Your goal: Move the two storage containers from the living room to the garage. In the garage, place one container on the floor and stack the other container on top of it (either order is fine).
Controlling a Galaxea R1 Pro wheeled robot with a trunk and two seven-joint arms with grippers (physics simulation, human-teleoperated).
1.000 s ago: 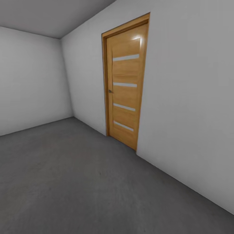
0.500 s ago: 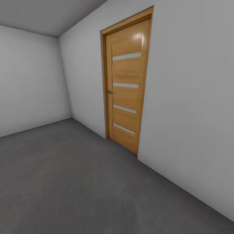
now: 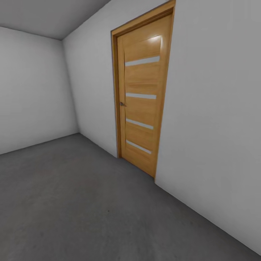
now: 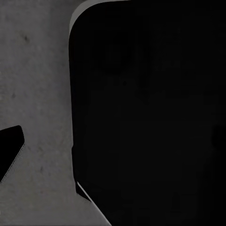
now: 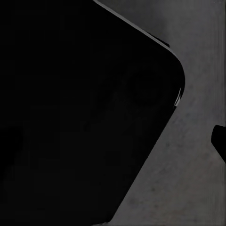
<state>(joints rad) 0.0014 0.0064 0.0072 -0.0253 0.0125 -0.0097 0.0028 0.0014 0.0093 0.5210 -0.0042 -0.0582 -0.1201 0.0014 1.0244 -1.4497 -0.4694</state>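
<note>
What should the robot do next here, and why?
Probably keep rolling toward the door and line up with it. The head view shows a shut wooden door in a white wall, with grey concrete floor ahead. That floor suggests the garage, and no containers are in sight, so they likely lie beyond it.

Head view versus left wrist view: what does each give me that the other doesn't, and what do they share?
The head view gives the room: a closed wooden door with four pale horizontal strips and a small handle, set in a white wall, plus a second white wall and the ceiling. The left wrist view gives a large black rounded body, probably part of the robot, close to the camera, and a small dark shape at the picture's edge that I cannot identify. Both show the dark grey concrete floor.
</note>
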